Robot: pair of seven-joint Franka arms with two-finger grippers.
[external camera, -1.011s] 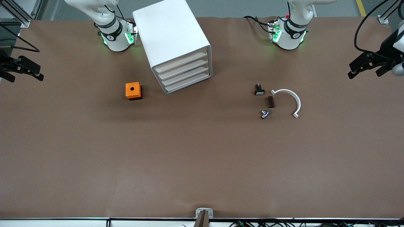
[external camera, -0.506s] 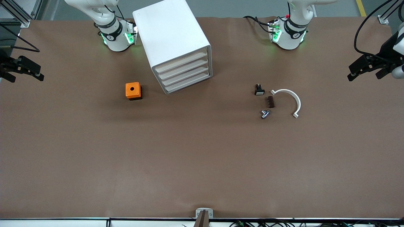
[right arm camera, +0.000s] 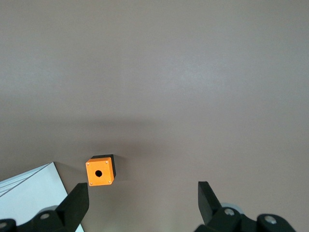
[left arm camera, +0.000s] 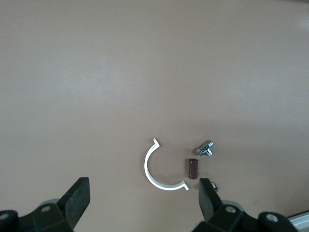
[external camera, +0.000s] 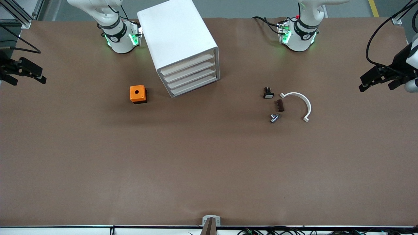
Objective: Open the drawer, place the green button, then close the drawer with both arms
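The white cabinet [external camera: 178,39] stands between the arm bases, with four shallow drawers in its front. The drawer [external camera: 196,86], the lowest one, is shut. No green-capped button shows in any view. My left gripper [external camera: 375,83] hangs open and empty over the table's edge at the left arm's end; in the left wrist view [left arm camera: 143,193] it is high above the small parts. My right gripper [external camera: 27,78] hangs open and empty over the edge at the right arm's end, high above the table in the right wrist view [right arm camera: 142,195].
An orange box with a round hole [external camera: 137,94] [right arm camera: 100,170] sits beside the cabinet. Toward the left arm's end lie a black button with a white face [external camera: 268,93], a brown block [external camera: 280,105] [left arm camera: 193,168], a metal fitting [external camera: 274,117] [left arm camera: 205,149] and a white half-ring [external camera: 302,102] [left arm camera: 150,176].
My left gripper has drifted slightly down in the front view. My right gripper has barely shifted. Nothing on the table has moved.
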